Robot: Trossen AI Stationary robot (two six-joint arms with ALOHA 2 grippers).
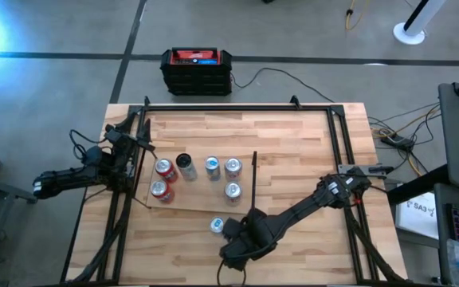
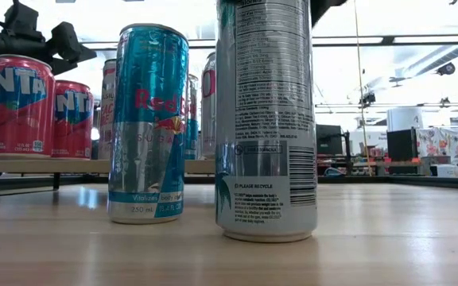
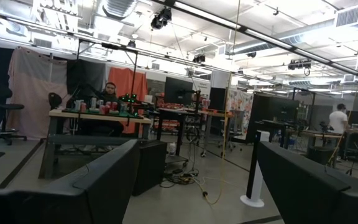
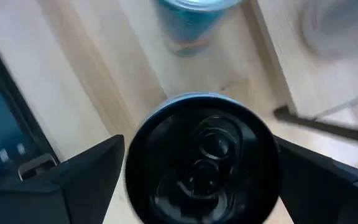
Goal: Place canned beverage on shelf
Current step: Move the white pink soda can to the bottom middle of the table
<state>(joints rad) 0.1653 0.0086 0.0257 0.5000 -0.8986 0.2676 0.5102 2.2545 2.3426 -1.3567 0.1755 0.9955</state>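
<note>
R pincer (image 1: 243, 239) hangs directly over a tall silver beverage can (image 2: 265, 119) that stands upright on the plank tabletop (image 1: 309, 239). The can's dark top fills the R wrist view. Cannot tell whether the pincer grips the can or sits clear of it

A blue-and-silver can (image 1: 217, 226) stands upright just beside this pincer, also on the tabletop, between the pincer and the near edge of the shelf (image 1: 198, 195). It is apart from the silver can

The shelf, a pale board w/ a thin black upright bar (image 1: 255, 179) at one short end, lies beyond the pincer, farther toward the table's middle. Six cans stand on it: two red Fanta cans (image 1: 162, 179) at the end farthest from the pincer, a dark-topped can (image 1: 185, 165) next to them, then three silver-topped cans (image 1: 231, 190) nearer the bar. The nearest of these is near the pincer but separate from it

L pincer (image 1: 138, 145) waits well apart from the R pincer, off the shelf's far end by the table frame. It is aimed level into the room, part-way wide and holding nothing

A black crate w/ red top (image 1: 196, 70) sits on the floor past the table
</note>
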